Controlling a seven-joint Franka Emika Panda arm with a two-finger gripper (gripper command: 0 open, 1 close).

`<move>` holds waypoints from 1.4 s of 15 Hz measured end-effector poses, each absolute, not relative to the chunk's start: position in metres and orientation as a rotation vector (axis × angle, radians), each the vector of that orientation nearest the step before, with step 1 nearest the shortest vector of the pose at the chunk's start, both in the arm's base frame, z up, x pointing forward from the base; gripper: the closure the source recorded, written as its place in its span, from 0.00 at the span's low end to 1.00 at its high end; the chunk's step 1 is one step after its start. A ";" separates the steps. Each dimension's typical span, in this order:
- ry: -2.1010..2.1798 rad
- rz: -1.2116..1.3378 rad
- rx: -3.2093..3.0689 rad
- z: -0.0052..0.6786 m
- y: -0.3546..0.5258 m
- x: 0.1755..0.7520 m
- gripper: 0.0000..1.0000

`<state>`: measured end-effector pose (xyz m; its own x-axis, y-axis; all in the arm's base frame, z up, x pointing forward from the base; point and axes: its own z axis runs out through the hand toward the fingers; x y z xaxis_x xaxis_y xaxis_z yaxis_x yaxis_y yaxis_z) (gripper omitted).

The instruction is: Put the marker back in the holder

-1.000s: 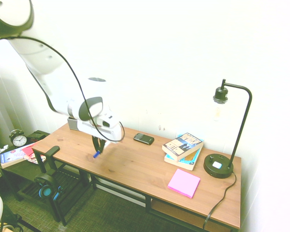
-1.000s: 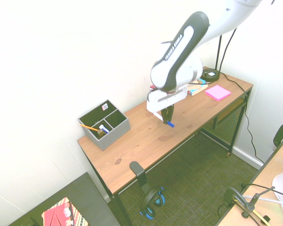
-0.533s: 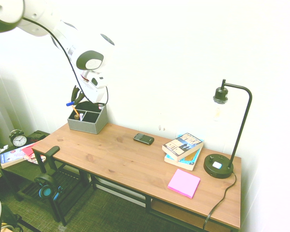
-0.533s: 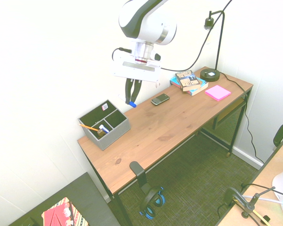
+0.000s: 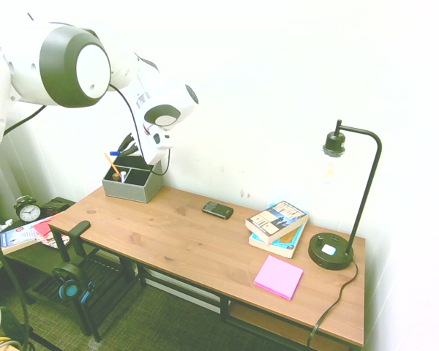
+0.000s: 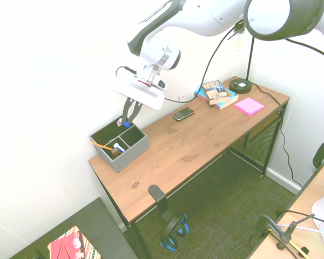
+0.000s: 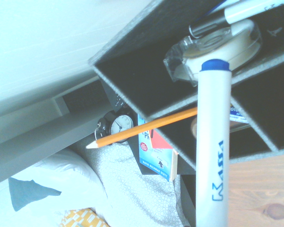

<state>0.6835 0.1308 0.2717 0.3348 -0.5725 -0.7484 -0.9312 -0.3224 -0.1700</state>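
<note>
One pencil (image 6: 101, 145) in grey holder (image 6: 130, 155)

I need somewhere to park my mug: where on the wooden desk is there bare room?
Bare wood runs between the grey organiser and the pink notes, in front of the phone. Crowded: the lamp end, with stacked books.

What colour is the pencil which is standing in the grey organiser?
The pencil is orange; the wrist view shows it best.
</note>
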 end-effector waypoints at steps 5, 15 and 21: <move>1.327 0.812 -1.945 0.239 0.120 0.689 0.00; 1.309 0.789 -1.923 0.240 0.106 0.704 0.00; 1.296 0.768 -1.923 0.250 0.103 0.710 0.00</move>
<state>0.7105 0.1034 0.2500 0.3287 -0.5350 -0.7783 -0.9396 -0.2687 -0.2121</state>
